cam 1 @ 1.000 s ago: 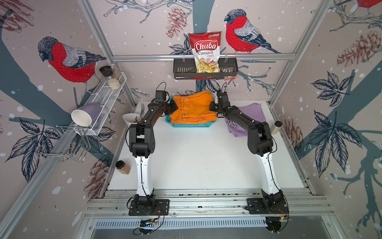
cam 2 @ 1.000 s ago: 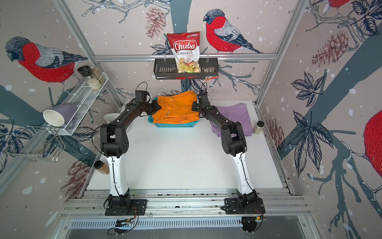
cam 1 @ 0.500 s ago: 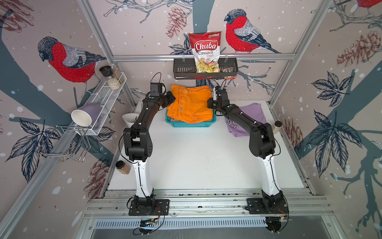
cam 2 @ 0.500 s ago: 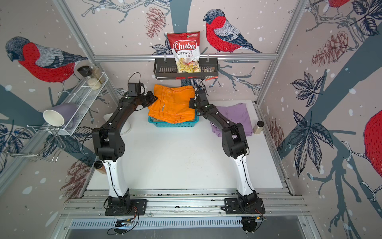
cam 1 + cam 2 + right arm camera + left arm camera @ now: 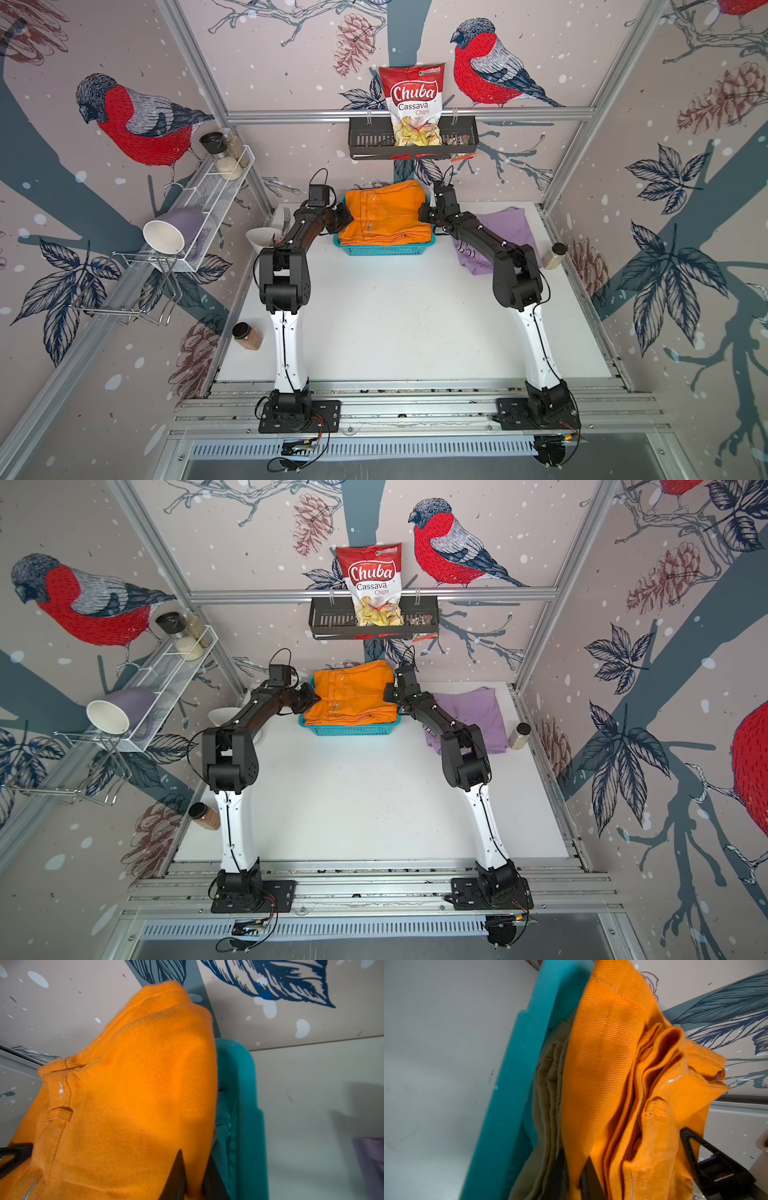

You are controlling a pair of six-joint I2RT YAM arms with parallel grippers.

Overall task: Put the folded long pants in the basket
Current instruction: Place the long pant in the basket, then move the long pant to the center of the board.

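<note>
In both top views the bright orange folded long pants (image 5: pixel 384 216) (image 5: pixel 351 696) lie over the teal basket (image 5: pixel 384 250) (image 5: pixel 353 730) at the back of the table. My left gripper (image 5: pixel 347 218) (image 5: pixel 311 698) is shut on their left edge and my right gripper (image 5: pixel 426 214) (image 5: pixel 390 694) on their right edge. In the left wrist view the left gripper (image 5: pixel 574 1157) pinches an orange fold, with khaki pants (image 5: pixel 548 1095) underneath inside the basket (image 5: pixel 512 1084). In the right wrist view the right gripper (image 5: pixel 194 1159) pinches orange cloth beside the basket (image 5: pixel 243 1105). Lilac pants (image 5: pixel 511 224) (image 5: pixel 478 712) lie on the table to the right.
A white bowl (image 5: pixel 259 239) with a fork sits left of the basket. A spice jar (image 5: pixel 247 336) stands at the table's left edge and another jar (image 5: pixel 555 255) at its right edge. A black wall rack (image 5: pixel 365 139) holds a chips bag behind. A white wire shelf (image 5: pixel 216 195) hangs on the left.
Both grippers lifted the orange pants up and toward the back wall, then brought them down again over the basket, lying more squarely. Both grips stayed shut.
</note>
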